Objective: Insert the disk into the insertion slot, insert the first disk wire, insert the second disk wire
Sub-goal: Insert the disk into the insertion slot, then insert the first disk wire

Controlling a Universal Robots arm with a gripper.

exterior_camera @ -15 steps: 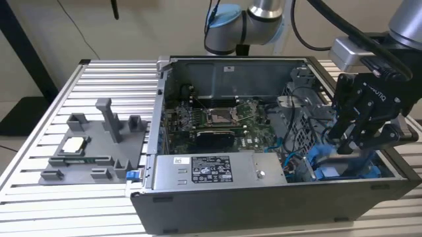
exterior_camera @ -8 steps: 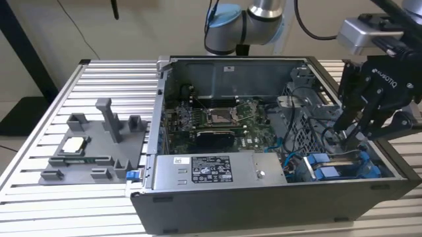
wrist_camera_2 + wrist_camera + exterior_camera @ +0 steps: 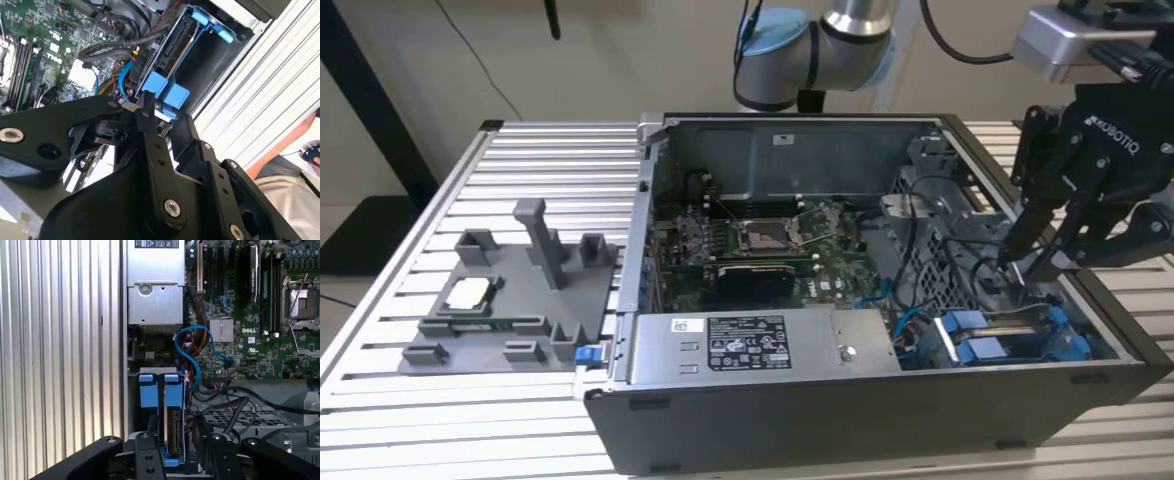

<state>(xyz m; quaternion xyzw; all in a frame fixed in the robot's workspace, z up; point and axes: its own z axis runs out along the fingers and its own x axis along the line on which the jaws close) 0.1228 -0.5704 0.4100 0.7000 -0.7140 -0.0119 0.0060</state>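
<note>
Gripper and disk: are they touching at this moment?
No. In the second wrist view the gripper overlaps the blue carrier of the disk, but a gap shows in the exterior view.

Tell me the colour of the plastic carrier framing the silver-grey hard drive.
Bright blue; the plastic carrier shows best in the first wrist view.
</note>
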